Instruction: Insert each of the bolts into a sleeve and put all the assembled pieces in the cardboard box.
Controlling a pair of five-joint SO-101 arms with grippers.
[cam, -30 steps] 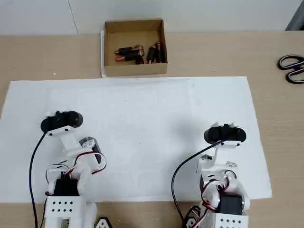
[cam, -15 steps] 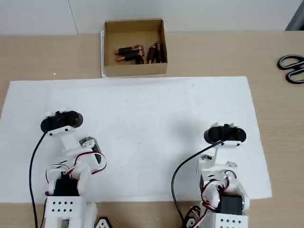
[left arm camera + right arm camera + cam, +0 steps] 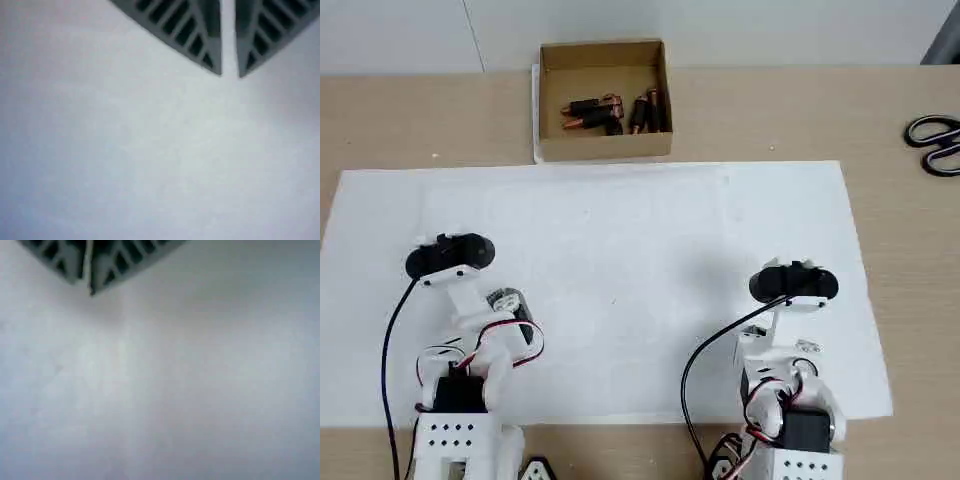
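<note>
The cardboard box (image 3: 548,100) stands at the far edge of the white sheet and holds several copper and black assembled pieces (image 3: 610,110). The left arm (image 3: 450,256) is folded back at the near left of the sheet. Its gripper (image 3: 230,74) hangs shut just above bare paper, with a thin slit between the fingers (image 3: 200,40) and nothing in them. At the near right sits the right arm (image 3: 794,284). Its gripper (image 3: 87,287) is likewise shut over bare paper and holds nothing.
A large white paper sheet (image 3: 620,250) covers the middle of the wooden table (image 3: 770,110). A pair of scissors (image 3: 935,143) lies at the far right edge, off the sheet. Black cables trail from both arms toward the near edge.
</note>
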